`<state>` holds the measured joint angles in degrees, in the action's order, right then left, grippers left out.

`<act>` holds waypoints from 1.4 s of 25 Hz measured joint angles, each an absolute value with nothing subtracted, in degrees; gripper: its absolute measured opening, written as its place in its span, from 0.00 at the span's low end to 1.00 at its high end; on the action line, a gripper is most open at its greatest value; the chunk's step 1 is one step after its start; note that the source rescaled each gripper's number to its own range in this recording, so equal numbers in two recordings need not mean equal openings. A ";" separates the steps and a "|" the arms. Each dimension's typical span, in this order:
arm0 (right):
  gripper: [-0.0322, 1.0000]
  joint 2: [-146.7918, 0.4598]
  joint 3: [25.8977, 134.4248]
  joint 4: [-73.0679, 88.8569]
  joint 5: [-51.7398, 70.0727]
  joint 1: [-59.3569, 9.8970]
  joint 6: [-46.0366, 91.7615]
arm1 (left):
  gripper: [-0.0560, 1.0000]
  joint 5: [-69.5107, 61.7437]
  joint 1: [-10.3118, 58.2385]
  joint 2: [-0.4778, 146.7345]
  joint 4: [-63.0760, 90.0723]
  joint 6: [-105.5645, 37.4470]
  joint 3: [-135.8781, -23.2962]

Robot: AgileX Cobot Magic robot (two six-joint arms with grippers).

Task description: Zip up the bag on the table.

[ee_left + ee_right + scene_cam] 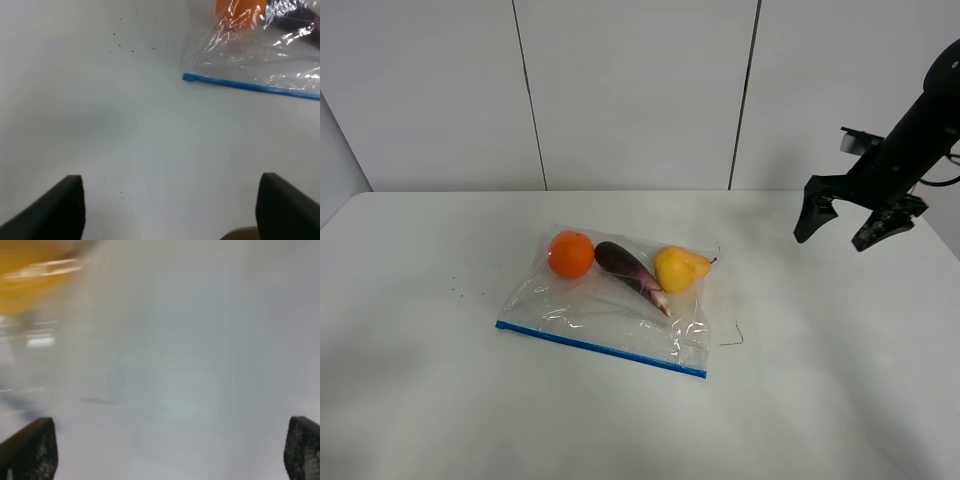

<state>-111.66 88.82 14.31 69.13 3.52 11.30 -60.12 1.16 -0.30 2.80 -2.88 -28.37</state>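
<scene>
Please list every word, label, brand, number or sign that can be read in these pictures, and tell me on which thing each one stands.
None: no readable text shows in any view.
The bag is clear plastic with a plain blue zip strip, no print visible.
The table carries only small dark specks.
The right wrist view is too blurred to read anything.

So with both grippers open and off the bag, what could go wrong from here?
1. The bag lies loose on the table with neither gripper holding it, so pressing along the blue zip strip may just slide it.
2. The orange, aubergine and yellow fruit bulge the plastic, which may pull the seal apart.
3. The right gripper is raised well off to the side, and its wrist view is blurred, so aiming is harder.
</scene>
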 joint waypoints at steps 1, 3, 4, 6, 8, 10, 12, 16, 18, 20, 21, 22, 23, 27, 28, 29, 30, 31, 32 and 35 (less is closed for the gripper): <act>1.00 -111.53 89.24 11.50 69.13 3.52 10.00 | 1.00 -60.12 1.16 -0.30 2.80 -2.88 -28.37; 1.00 -111.53 89.29 8.84 69.40 3.52 8.72 | 1.00 -60.12 1.16 -0.30 2.80 -2.88 -28.32; 1.00 -111.53 89.29 8.42 69.41 3.52 8.38 | 1.00 -60.12 1.16 -0.30 2.80 -2.88 -28.32; 1.00 -111.29 88.64 8.15 69.41 3.52 8.09 | 1.00 -60.12 1.16 -0.30 2.80 -2.88 -28.32; 1.00 -110.06 86.79 7.90 69.34 3.52 8.09 | 1.00 -60.12 1.16 -0.30 2.80 -2.88 -28.30; 1.00 -107.58 83.42 7.45 69.34 3.52 8.09 | 1.00 -60.12 1.16 -0.30 2.80 -2.88 -28.30; 1.00 -104.31 79.30 7.09 69.34 3.52 8.09 | 1.00 -60.12 1.16 -0.30 2.80 -2.88 -28.30; 1.00 -94.78 68.10 6.96 69.41 3.52 8.09 | 1.00 -60.12 1.16 -0.30 2.80 -2.88 -28.30; 1.00 -89.07 62.47 6.96 69.59 3.52 8.09 | 1.00 -60.12 1.16 -0.30 2.80 -2.88 -28.30; 1.00 -83.49 56.49 6.96 69.66 3.52 8.09 | 1.00 -60.12 1.16 -0.30 2.80 -2.88 -28.30; 1.00 -80.28 53.61 6.96 69.66 3.52 8.09 | 1.00 -60.12 1.16 -0.30 2.80 -2.88 -28.30; 1.00 -77.51 51.28 6.96 69.66 3.52 8.09 | 1.00 -60.12 1.16 -0.30 2.80 -2.88 -28.30; 1.00 -74.14 48.61 6.96 69.66 3.52 8.09 | 1.00 -60.12 1.16 -0.30 2.80 -2.88 -28.30; 1.00 -60.13 39.52 6.96 67.74 3.52 8.03 | 1.00 -60.12 1.16 -0.30 2.80 -2.88 -28.30; 1.00 -56.12 37.62 6.96 66.36 3.52 7.95 | 1.00 -60.12 1.16 -0.30 2.80 -2.88 -28.30; 1.00 -52.77 36.21 6.96 65.00 3.52 7.81 | 1.00 -60.12 1.16 -0.30 2.80 -2.88 -28.30; 1.00 -48.71 34.80 6.96 63.93 3.52 7.60 | 1.00 -60.12 1.16 -0.30 2.80 -2.88 -28.30; 1.00 -44.68 33.65 6.96 62.80 3.52 7.38 | 1.00 -60.12 1.16 -0.30 2.80 -2.88 -28.30; 1.00 -40.70 32.74 6.96 61.91 3.40 6.99 | 1.00 -60.12 1.16 -0.30 2.80 -2.88 -28.30; 1.00 -29.70 30.95 7.05 60.74 3.26 6.79 | 1.00 -60.12 1.16 -0.30 2.80 -2.88 -28.30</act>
